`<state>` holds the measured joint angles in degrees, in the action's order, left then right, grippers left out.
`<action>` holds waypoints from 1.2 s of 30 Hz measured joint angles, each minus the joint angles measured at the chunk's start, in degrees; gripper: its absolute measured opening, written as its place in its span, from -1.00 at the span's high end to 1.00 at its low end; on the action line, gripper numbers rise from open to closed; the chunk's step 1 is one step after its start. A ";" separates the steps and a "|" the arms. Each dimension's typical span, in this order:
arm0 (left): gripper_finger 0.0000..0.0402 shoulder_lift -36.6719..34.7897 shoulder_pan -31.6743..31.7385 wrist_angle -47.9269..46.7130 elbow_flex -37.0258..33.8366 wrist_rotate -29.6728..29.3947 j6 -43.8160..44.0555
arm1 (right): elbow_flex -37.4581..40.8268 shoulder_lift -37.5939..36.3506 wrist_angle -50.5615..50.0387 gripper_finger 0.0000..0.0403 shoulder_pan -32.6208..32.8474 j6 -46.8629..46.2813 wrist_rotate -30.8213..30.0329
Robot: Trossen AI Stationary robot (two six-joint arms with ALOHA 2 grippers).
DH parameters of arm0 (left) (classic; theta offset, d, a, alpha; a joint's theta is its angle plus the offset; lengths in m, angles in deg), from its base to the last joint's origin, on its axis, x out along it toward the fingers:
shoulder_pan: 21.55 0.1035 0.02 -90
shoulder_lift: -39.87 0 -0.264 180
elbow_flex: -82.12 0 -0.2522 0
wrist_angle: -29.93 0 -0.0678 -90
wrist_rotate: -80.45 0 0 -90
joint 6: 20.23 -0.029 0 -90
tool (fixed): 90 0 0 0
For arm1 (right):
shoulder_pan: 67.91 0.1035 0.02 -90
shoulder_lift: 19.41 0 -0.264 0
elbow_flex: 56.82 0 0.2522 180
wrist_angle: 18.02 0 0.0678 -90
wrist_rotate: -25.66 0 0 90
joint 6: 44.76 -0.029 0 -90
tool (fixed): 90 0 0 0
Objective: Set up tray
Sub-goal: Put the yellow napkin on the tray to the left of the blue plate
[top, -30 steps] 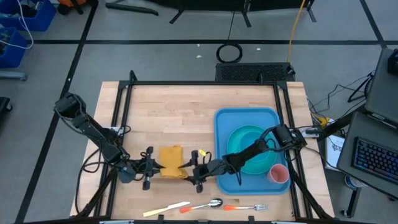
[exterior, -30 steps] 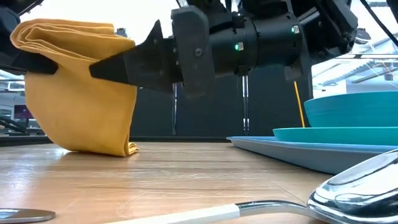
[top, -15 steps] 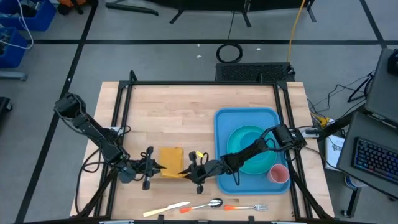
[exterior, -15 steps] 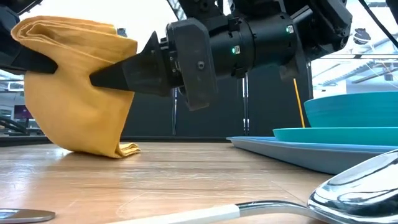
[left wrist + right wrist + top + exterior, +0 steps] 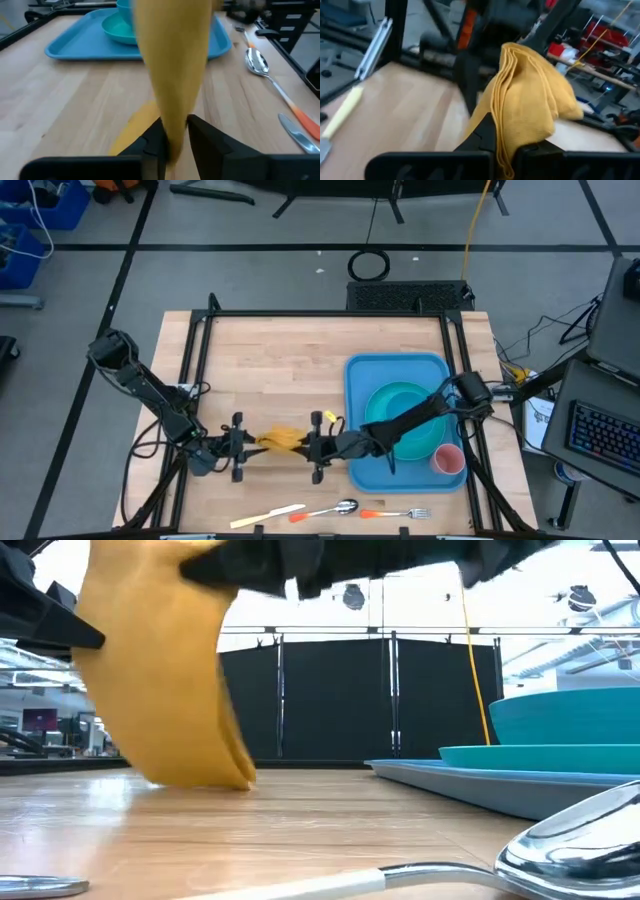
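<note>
High view: left tool [image 5: 252,445] lets go and right tool [image 5: 296,445] pinches the napkin [image 5: 279,439] mid-table

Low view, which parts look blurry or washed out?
Low view: the yellow-orange cloth napkin is motion-smeared, the steel spoon nearest the lens is soft, and the bright windows behind glare white. Right wrist view: the background behind the napkin is blurred.
</note>
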<state>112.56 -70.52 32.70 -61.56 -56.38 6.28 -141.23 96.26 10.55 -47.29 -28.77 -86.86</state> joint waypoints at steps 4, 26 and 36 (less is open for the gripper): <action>0.58 0.00 -0.74 0.05 0.00 -0.24 -0.93 | 0.00 -5.32 -1.86 0.99 -0.90 1.23 -1.67; 0.57 0.00 -0.98 0.27 0.00 0.30 0.93 | 0.02 -14.36 -15.27 1.00 -11.37 1.03 -15.61; 0.57 0.00 -0.80 -0.37 0.02 -1.41 -5.80 | 0.04 -16.69 -24.35 1.00 -17.71 -3.43 -16.39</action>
<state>112.56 -71.31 32.33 -61.53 -57.79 0.48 -141.19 79.58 -13.80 -65.00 -32.20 -103.26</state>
